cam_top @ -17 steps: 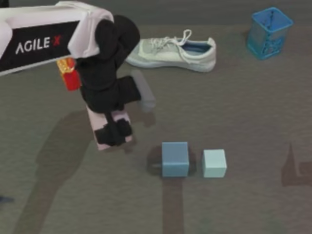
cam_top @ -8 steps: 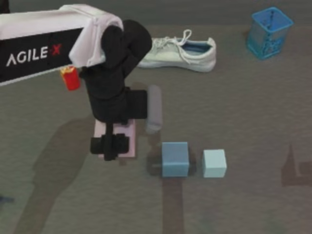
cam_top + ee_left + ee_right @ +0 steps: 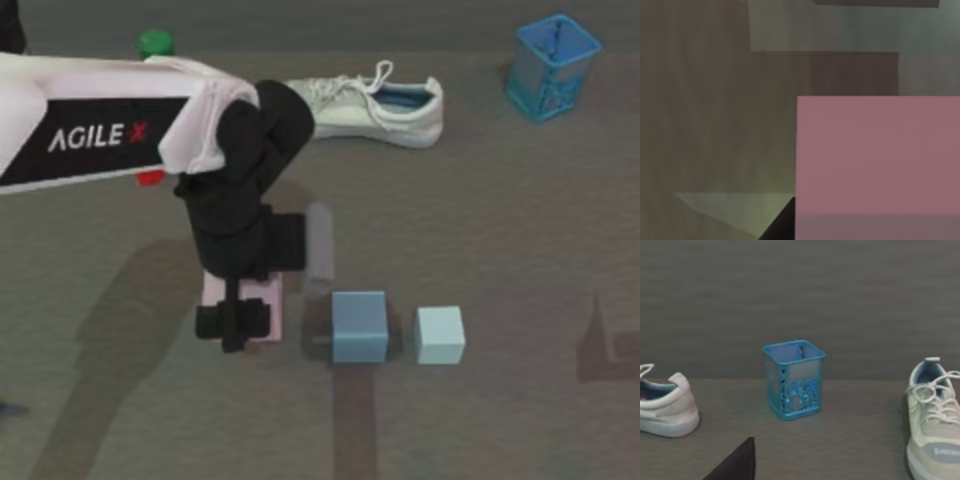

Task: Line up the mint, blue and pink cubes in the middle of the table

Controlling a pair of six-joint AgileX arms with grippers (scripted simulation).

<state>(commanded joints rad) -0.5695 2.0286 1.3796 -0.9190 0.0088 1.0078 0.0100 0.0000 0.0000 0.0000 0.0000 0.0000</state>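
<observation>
Pink cube [image 3: 270, 305] pinched in my left tool [image 3: 234, 322], just left of the blue cube [image 3: 359, 326], with the mint cube [image 3: 439, 335] beyond it mid-desk [image 3: 500, 220]. Placing step, I judge; next: lower flush in line, then let go. Right arm out of the top view

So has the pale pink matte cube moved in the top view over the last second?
Yes. The pale pink matte cube, held under the left tool, has shifted right, closing on the light blue matte cube, which stayed put.
</observation>
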